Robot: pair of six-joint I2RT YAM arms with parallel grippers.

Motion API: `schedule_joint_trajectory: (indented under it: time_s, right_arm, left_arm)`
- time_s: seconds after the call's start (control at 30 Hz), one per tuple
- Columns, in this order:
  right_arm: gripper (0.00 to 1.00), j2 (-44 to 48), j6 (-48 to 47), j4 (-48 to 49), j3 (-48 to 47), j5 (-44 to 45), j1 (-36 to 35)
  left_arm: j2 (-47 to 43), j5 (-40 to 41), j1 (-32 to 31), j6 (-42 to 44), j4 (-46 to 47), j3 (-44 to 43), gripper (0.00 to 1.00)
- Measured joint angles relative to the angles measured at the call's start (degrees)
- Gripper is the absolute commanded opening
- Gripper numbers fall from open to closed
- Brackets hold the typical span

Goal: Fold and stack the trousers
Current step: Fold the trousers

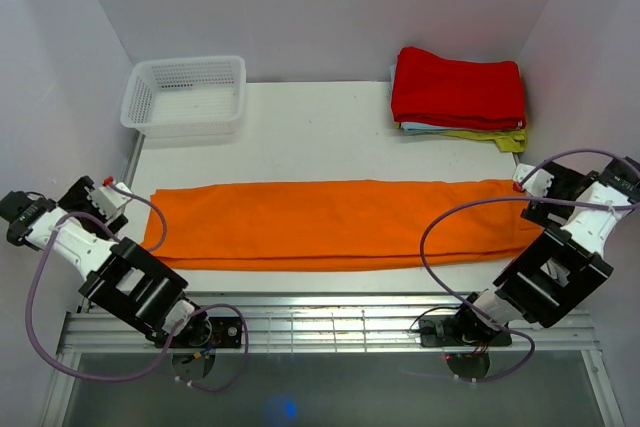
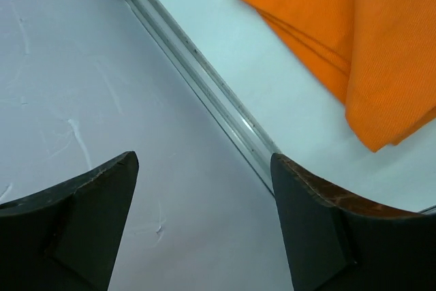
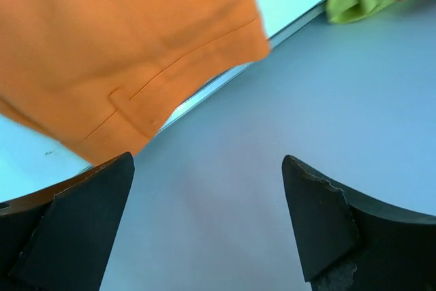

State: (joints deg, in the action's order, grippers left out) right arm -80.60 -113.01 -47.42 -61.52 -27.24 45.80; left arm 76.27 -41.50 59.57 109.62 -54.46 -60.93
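Inspecting remotely, I find the left gripper and right gripper spread wide, each holding nothing. The trousers lie folded lengthwise across the table.

The left gripper has its jaws spread wide above the metal rail; the trousers lie folded on the table.

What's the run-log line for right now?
trousers: folded lengthwise, flat on table | left gripper: open, empty | right gripper: open, empty
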Motion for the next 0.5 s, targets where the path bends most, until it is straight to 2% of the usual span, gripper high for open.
schedule_joint_trajectory:
  time_s: [0.07,0.1,0.17,0.23,0.37,0.5]
  right_arm:
    - [0.94,0.5,1.9,-2.3,-3.5,-2.1,-1.6]
    - [0.91,1.0,3.5,-3.5,-4.5,-3.0,-2.9]
    - [0.85,1.8,8.0,-5.3,-5.2,-4.2,-6.4]
    - [0.77,2.0,13.9,-6.8,-5.2,-4.6,-11.5]
    - [0.66,1.3,27.2,-8.0,-5.2,-5.1,-22.3]
    - [0.58,-0.5,40.8,-7.5,-5.2,-5.8,-29.6]
  left_arm:
    - [0.4,-2.0,-0.1,-4.9,-3.6,-4.0,0.90]
    - [1.0,-2.8,-0.3,-7.5,-5.1,-5.8,0.88]
    - [3.5,-3.9,-1.2,-13.9,-7.3,-9.3,0.77]
    - [7.1,-4.2,-2.6,-20.2,-8.7,-12.0,0.70]
    - [13.6,-3.2,-7.0,-33.0,-9.6,-11.9,0.61]
    - [17.3,-2.5,-11.1,-47.3,-7.3,-11.0,0.58]
